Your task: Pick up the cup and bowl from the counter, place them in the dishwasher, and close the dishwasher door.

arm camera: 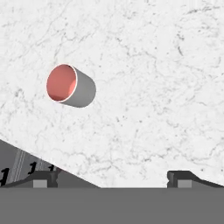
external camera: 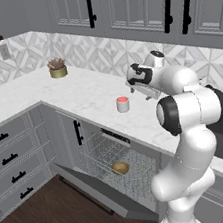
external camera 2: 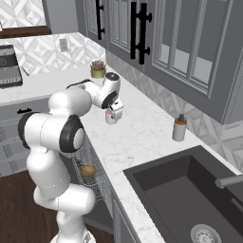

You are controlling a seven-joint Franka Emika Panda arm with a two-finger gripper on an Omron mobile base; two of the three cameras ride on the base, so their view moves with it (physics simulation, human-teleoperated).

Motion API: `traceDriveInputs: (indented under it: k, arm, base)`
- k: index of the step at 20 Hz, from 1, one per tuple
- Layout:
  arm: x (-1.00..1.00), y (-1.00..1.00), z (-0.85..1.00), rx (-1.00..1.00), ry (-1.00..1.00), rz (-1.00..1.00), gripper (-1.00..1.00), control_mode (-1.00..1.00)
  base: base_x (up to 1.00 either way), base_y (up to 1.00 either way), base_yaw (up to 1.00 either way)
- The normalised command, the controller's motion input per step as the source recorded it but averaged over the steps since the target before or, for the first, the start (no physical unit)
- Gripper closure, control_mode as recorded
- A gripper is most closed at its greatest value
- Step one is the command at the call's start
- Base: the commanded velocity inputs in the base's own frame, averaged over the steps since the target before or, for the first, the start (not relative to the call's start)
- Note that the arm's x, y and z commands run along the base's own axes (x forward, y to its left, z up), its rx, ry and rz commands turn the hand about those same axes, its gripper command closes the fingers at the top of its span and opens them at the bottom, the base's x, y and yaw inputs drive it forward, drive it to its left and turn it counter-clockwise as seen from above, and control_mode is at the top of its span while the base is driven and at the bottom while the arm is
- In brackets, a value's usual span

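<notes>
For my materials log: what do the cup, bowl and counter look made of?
Cup: smooth matte white shell, red inside, maybe ceramic or plastic. Bowl, in the dishwasher rack: tan-brown, probably wood. Counter: white with faint grey veins, marble-like.

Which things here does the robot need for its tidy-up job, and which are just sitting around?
For the job:
cup, on the counter
bowl, already in the dishwasher
dishwasher door, hanging open
gripper, open above the counter

Just sitting around:
plant pot
soap dispenser
sink
</notes>
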Motion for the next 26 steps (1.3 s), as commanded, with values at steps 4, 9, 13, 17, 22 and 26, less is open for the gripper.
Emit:
traceDriveInputs:
  k: [4, 9, 13, 17, 22, 26]
  arm:
    - [0.39, -0.01, -0.35, 0.0, -0.1, 0.08, -1.0, -1.0]
    - [0.58, 0.0, -0.31, -0.02, -0.05, 0.02, -1.0, -1.0]
    - [0.58, 0.0, -0.16, -0.05, 0.0, 0.0, -1.0, -1.0]
    - [0.57, 0.02, -0.12, -0.05, 0.0, 0.0, -1.0, -1.0]
    - [0.48, 0.05, -0.15, -0.03, 0.01, 0.0, -1.0, -1.0]
    - [0.43, 0.09, -0.22, -0.02, 0.04, 0.0, -1.0, -1.0]
  base:
    - [0.0, 0.0, 0.0]
    - [0.0, 0.0, 0.0]
    - [0.0, 0.0, 0.0]
    - [0.0, 0.0, 0.0]
    - [0.0, 0.0, 0.0]
    - [0.0, 0.0, 0.0]
